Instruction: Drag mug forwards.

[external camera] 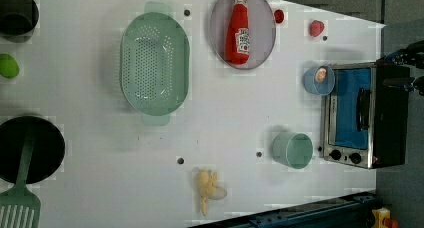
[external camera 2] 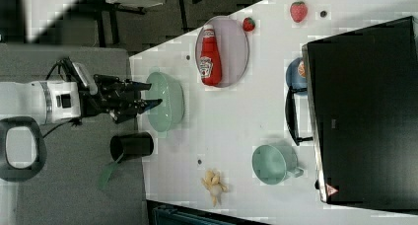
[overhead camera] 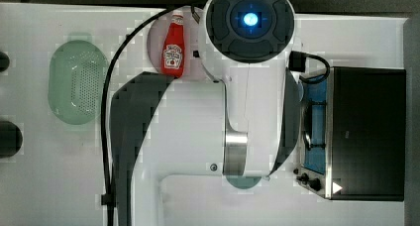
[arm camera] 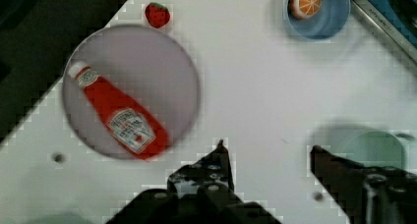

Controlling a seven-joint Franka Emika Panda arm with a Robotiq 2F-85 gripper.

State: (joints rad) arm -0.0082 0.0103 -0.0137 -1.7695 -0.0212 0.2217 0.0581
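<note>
The mug (external camera: 293, 149) is a small pale teal cup standing on the white table just beside the toaster oven (external camera: 362, 115). It appears as well in the right view, mug (external camera 2: 273, 163), with its handle toward the oven. In the top view a sliver of the mug (overhead camera: 242, 181) peeks out under the arm. My gripper (external camera 2: 155, 94) is open, held well above the table with nothing between its fingers. In the wrist view the gripper (arm camera: 268, 148) hangs over bare table, and the mug (arm camera: 373, 145) lies just beyond one fingertip (arm camera: 317, 153).
A ketchup bottle (external camera: 238, 29) lies on a grey plate (external camera: 262, 48). A mint perforated basket (external camera: 155, 63), a blue cup (external camera: 318, 79) holding an orange thing, a banana (external camera: 207, 188), strawberries (external camera 2: 298, 11) and a black pan (external camera: 45, 148) with a spatula also sit on the table.
</note>
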